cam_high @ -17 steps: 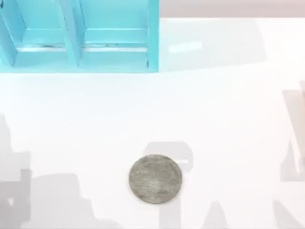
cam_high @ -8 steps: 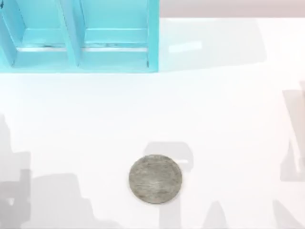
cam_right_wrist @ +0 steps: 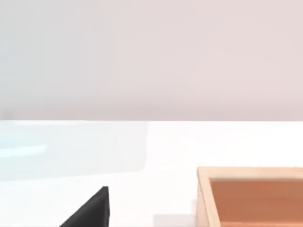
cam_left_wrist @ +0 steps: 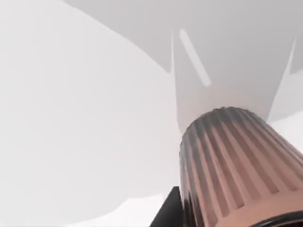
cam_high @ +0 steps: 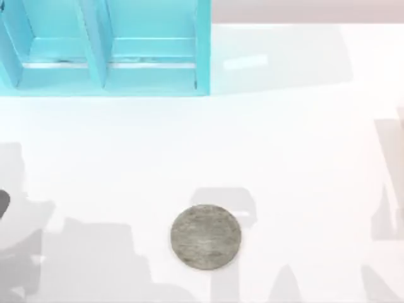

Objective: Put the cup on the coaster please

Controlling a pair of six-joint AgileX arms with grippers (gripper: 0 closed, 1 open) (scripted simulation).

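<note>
The coaster [cam_high: 206,237] is a flat grey mottled disc lying on the white table, near the front and slightly left of centre. The cup [cam_left_wrist: 236,165], coppery with ribbed sides, hangs close to the left wrist camera above the table and casts a shadow below. One dark finger [cam_left_wrist: 166,213] of my left gripper presses against its side, so that gripper is shut on the cup. A dark bit of my left arm [cam_high: 2,203] pokes in at the table's left edge, well left of the coaster. A dark fingertip [cam_right_wrist: 90,210] of my right gripper is seen in the right wrist view.
A turquoise shelf unit [cam_high: 104,47] with open compartments stands at the back left. An orange wooden box [cam_right_wrist: 251,196] sits on the table in the right wrist view. Arm shadows fall on the table's front left and right side.
The shadows at the front left have shifted rightwards and grown. A dark part of my left arm has come in at the left edge. The coaster has not moved.
</note>
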